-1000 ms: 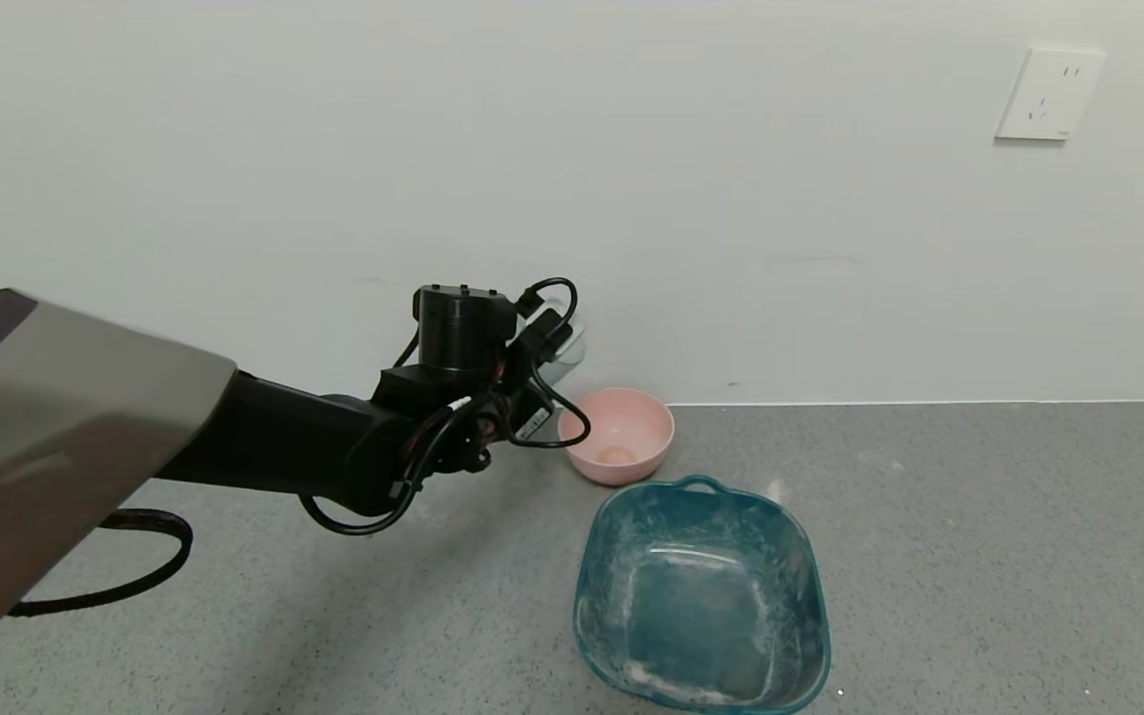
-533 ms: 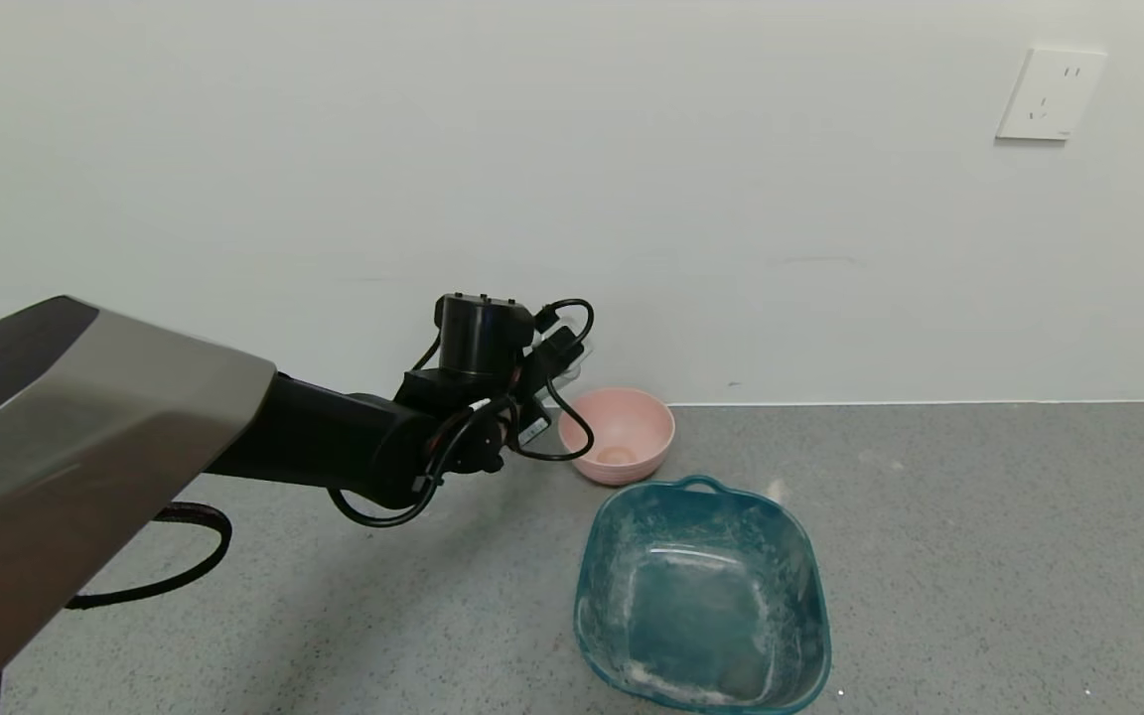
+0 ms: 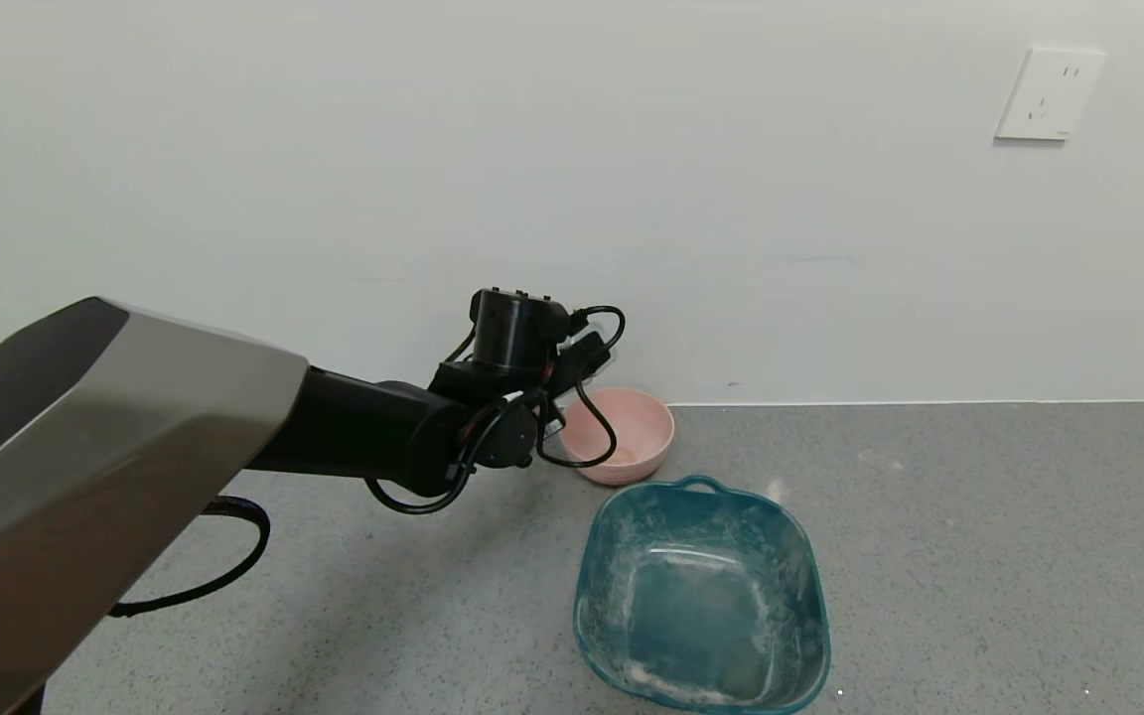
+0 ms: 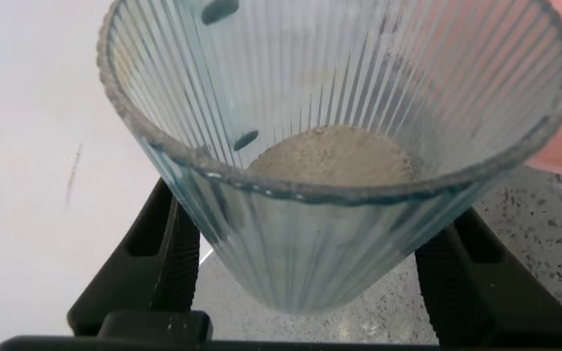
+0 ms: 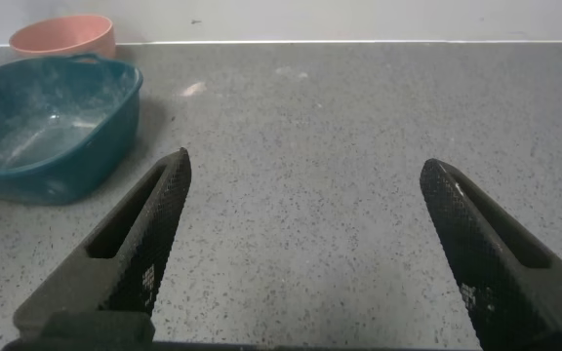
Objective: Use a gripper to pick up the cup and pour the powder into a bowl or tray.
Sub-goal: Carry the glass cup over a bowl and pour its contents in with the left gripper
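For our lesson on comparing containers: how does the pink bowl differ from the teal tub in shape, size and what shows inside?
The pink bowl is round; the teal tub is squarish with a small handle at its rim. The bowl is clearly smaller than the tub and stands closer to the wall, the tub nearer the robot. The bowl's inside looks mostly clean, while the tub is streaked with whitish powder. Both sit upright and open on the grey surface.

- Grey speckled desk [image 3: 979, 556], filling the lower frame.
- Pink bowl [image 3: 632, 437], centre, by the wall.
- Teal tub [image 3: 701, 596], lower centre, just before it.
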